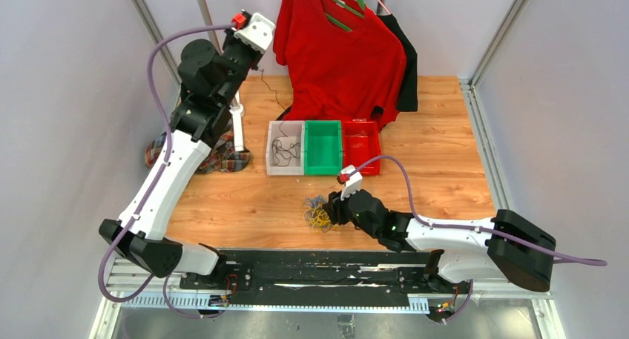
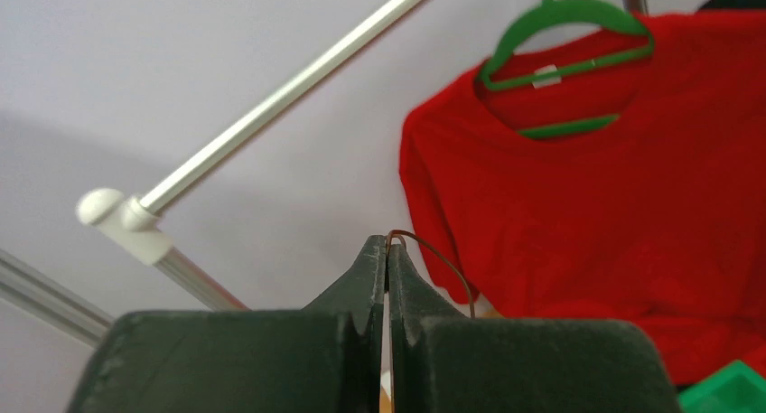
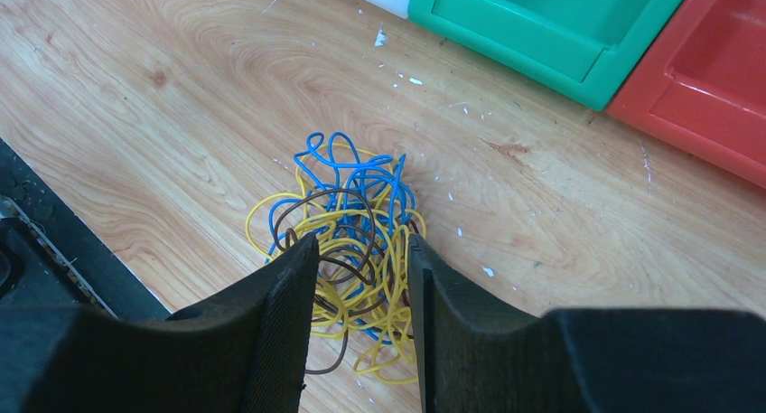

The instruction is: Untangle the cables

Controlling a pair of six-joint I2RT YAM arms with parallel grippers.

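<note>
Wooden desk [image 1: 430, 183]. My left fingers [image 2: 368, 282] pinch one dark cable [image 2: 443, 255] high, likely to lift it clear; right fingers [image 3: 271, 332] spread astride the tangle [image 3: 352, 214], hovering.

Near side of the cables [image 3: 352, 196] behind the right gripper [image 3: 361, 250]; red bin [image 3: 700, 135] partly off-frame.

This is a robotics lab test cell: plain pale wall panels [image 1: 59, 94] framed by aluminium posts [image 1: 512, 20] enclose a wooden counter [image 1: 445, 176], a left arm [image 1: 167, 176] and right arm [image 1: 445, 235] are bolted to a black rail [image 1: 326, 268], and a red shirt [image 1: 341, 57] hangs on a green hanger [image 1: 343, 1] as a staged prop.
</note>
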